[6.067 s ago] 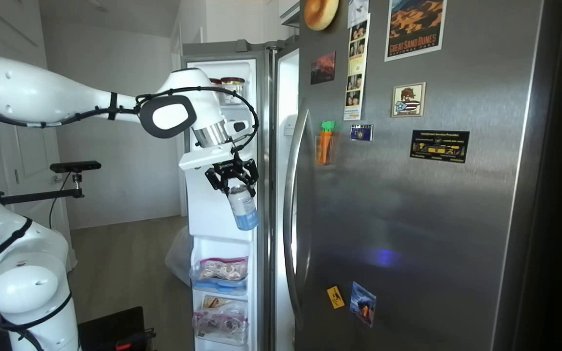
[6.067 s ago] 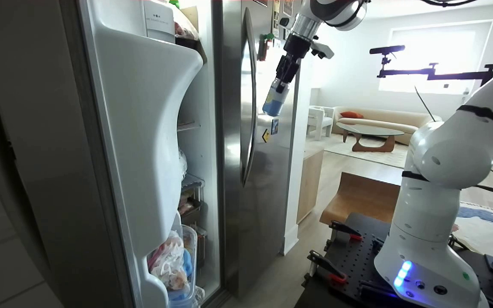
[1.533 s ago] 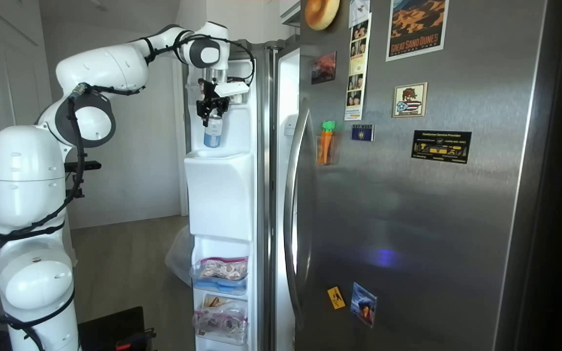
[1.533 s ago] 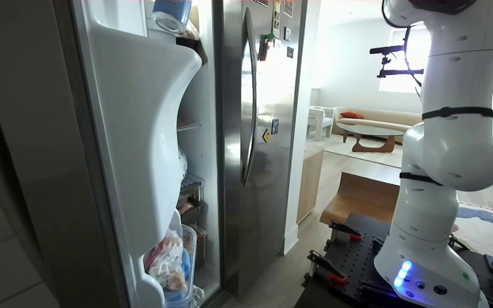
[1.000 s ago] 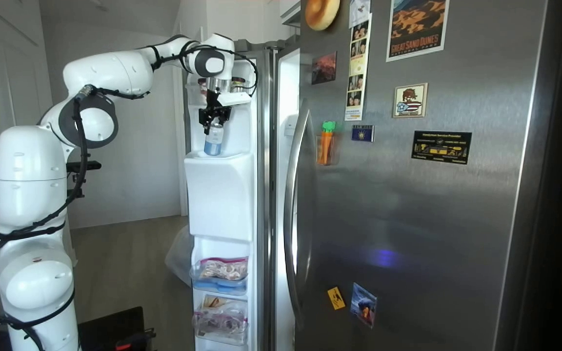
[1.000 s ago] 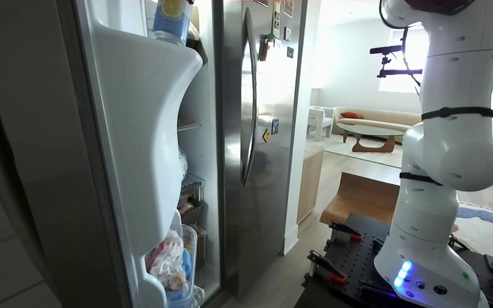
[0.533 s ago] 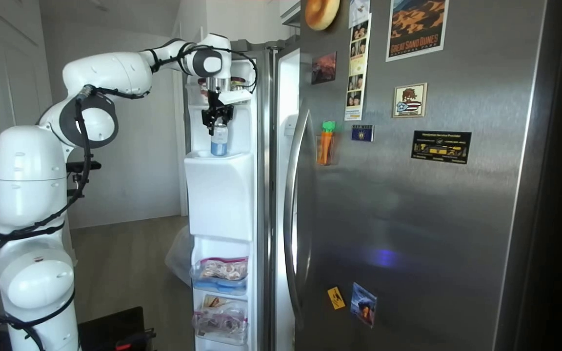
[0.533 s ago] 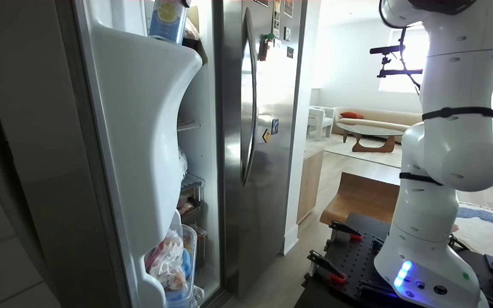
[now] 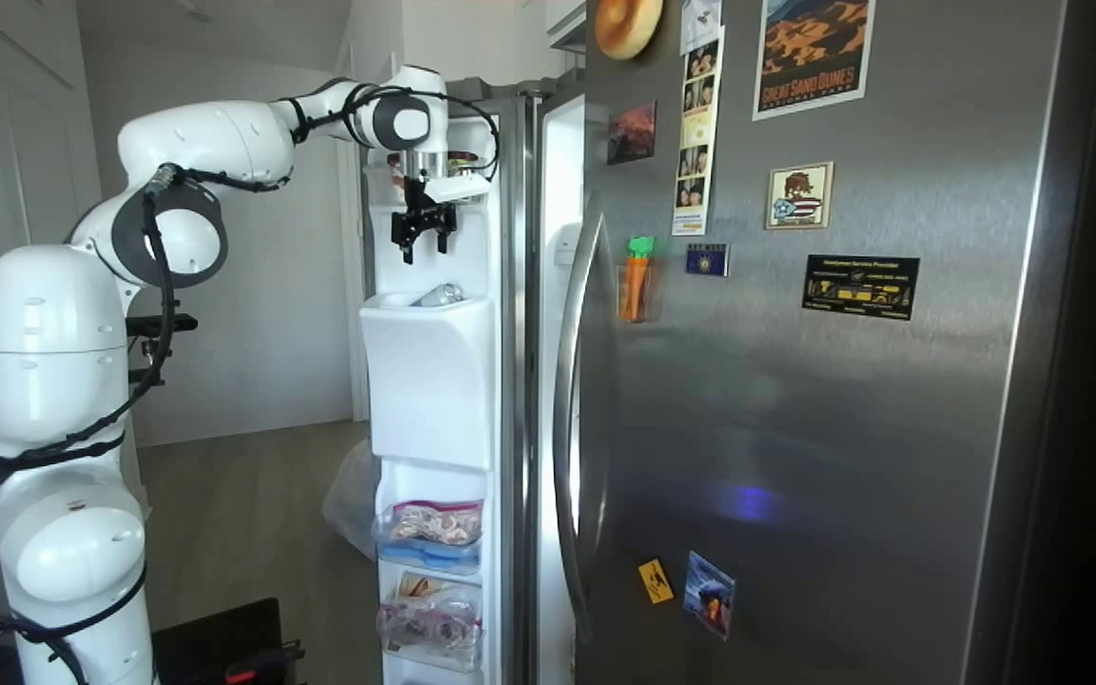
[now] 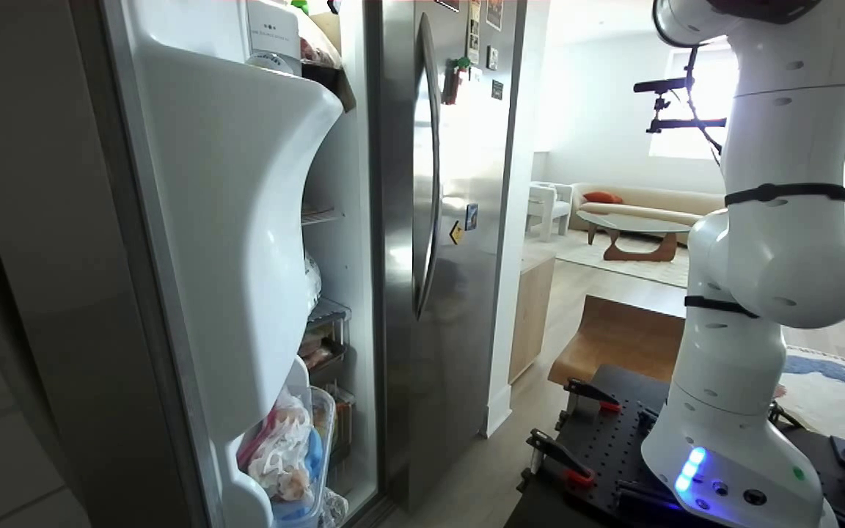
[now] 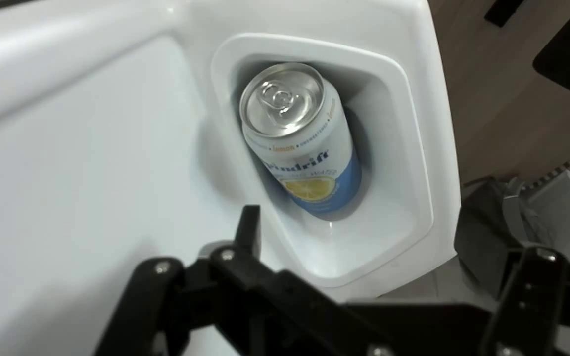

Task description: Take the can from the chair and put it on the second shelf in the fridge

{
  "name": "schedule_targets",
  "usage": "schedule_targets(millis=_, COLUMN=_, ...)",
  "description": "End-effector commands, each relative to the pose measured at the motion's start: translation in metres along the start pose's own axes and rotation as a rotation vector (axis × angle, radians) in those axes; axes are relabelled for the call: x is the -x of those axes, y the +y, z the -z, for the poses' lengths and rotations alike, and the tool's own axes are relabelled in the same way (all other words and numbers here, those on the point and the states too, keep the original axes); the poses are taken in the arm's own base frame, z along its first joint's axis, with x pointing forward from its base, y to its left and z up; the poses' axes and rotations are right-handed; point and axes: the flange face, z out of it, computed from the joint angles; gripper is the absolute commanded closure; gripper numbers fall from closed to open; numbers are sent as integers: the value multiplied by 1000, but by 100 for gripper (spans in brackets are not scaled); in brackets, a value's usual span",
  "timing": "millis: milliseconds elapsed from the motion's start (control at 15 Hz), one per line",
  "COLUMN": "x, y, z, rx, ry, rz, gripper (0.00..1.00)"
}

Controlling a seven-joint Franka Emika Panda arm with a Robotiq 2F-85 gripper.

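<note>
The can (image 11: 309, 153), pale with a blue base and a lemon picture, rests tilted inside a white recess (image 11: 403, 198) in the open fridge door. In an exterior view only the upper part of the can (image 9: 441, 295) pokes above the recess edge, leaning over. My gripper (image 9: 425, 251) hangs above it, jaws apart and nothing between them; two black fingers show in the wrist view, clear of the can. The fridge (image 9: 795, 409) is stainless steel with magnets. Inside it, a wire shelf (image 10: 320, 216) is partly visible. A brown chair (image 10: 617, 341) stands behind the robot's table.
Jars (image 9: 462, 162) sit in the door's upper bin, just behind the wrist. Bagged food fills a lower door bin (image 10: 323, 440). The long door handle (image 9: 572, 419) juts out to one side. Clamps (image 10: 562, 455) line the black robot table (image 10: 598, 425).
Over the last few seconds the arm rose to above the recess and the jaws opened. The can left them, dropping from upright to tilted in the recess. The fridge door shifted slightly.
</note>
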Motion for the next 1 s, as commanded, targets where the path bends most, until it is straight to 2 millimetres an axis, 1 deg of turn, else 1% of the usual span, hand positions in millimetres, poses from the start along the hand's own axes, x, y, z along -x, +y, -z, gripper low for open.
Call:
schedule_targets(millis=0, x=-5, y=2, z=2, rx=32, ry=-28, rz=6, gripper=0)
schedule_targets(millis=200, x=-8, y=0, z=15, rx=33, ry=-36, rz=18, gripper=0)
schedule_targets(millis=333, x=-11, y=-5, z=29, rx=14, ry=-35, rz=18, gripper=0)
schedule_targets(millis=467, x=-16, y=-14, z=50, rx=4, ry=-77, rz=14, gripper=0)
schedule_targets(millis=533, x=-18, y=-20, z=65, rx=7, ry=-107, rz=7, gripper=0)
schedule_targets(millis=667, x=-25, y=-35, z=88, rx=-2, ry=-183, rz=4, gripper=0)
schedule_targets(millis=800, x=-32, y=-51, z=103, rx=-27, ry=-248, rz=-16, gripper=0)
schedule_targets(millis=933, x=-37, y=-68, z=113, rx=-58, ry=-307, rz=-47, gripper=0)
